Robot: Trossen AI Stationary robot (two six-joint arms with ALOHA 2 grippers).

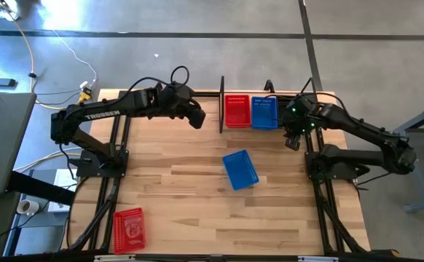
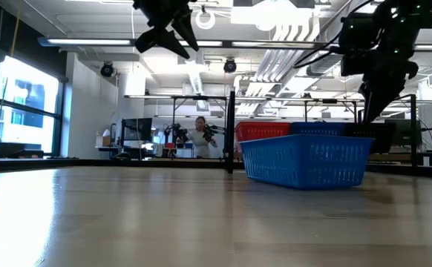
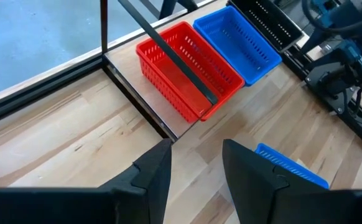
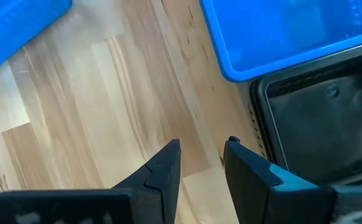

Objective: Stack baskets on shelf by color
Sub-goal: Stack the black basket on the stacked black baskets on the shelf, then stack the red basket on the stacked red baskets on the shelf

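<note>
The black wire shelf (image 1: pixel 221 105) stands at the table's far middle. On it a red basket (image 1: pixel 235 111) and a blue basket (image 1: pixel 264 111) sit side by side, with a black basket (image 4: pixel 318 124) to their right, mostly under my right arm in the high view. A loose blue basket (image 1: pixel 240 169) rests on its base at mid-table, and a loose red basket (image 1: pixel 129 229) at the near left. My left gripper (image 1: pixel 196 116) is open and empty, held high just left of the shelf. My right gripper (image 1: pixel 292 140) is open and empty, just in front of the black basket.
Black arm-mount frames (image 1: pixel 117 167) run along the table's left and right sides. Bare wood lies between the shelf and the loose blue basket. A person (image 2: pixel 200 137) shows in the room far behind the table.
</note>
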